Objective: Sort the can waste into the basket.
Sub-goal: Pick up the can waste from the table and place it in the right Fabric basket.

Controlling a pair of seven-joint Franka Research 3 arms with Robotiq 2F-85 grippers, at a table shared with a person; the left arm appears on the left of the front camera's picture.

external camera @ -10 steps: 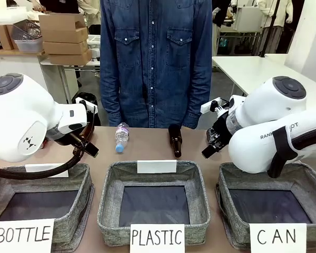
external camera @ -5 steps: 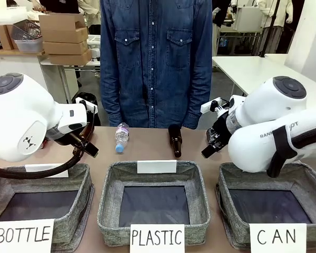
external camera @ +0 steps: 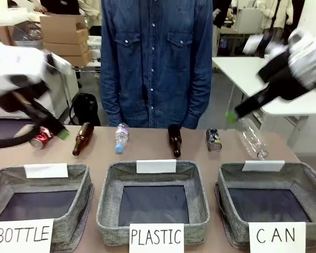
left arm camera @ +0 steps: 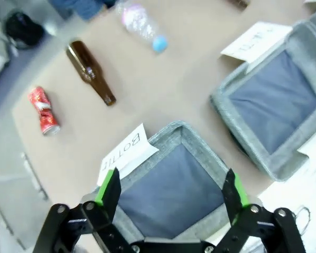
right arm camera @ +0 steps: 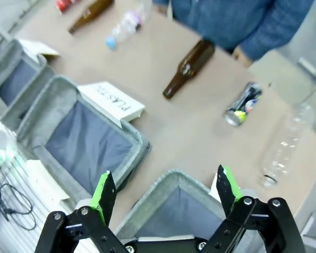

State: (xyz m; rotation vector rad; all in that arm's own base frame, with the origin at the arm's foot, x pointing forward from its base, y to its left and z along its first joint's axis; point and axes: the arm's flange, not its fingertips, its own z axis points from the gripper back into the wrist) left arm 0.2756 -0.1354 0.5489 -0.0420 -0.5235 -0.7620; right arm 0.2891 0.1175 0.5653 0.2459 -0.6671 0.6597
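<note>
Table is bare in a strip between the baskets at the near edge and the row of bottles and cans at the far edge.

The left gripper hangs high over the basket marked BOTTLE, and the basket's rim sits right between its fingers. The fingers are spread wide with nothing in them. The red can lies on its side far out past the fingertips, near the table's edge. It does not touch the brown bottle next to it.

The right gripper hangs high too, with its fingers wide apart and holding nothing. A corner of the basket marked CAN sits between them. The black can lies on its side out past the fingertips, with bare table all round it. It is between another brown bottle and a clear bottle.

Both arms are lifted well above the table and tip down toward it. From the front they look blurry.
</note>
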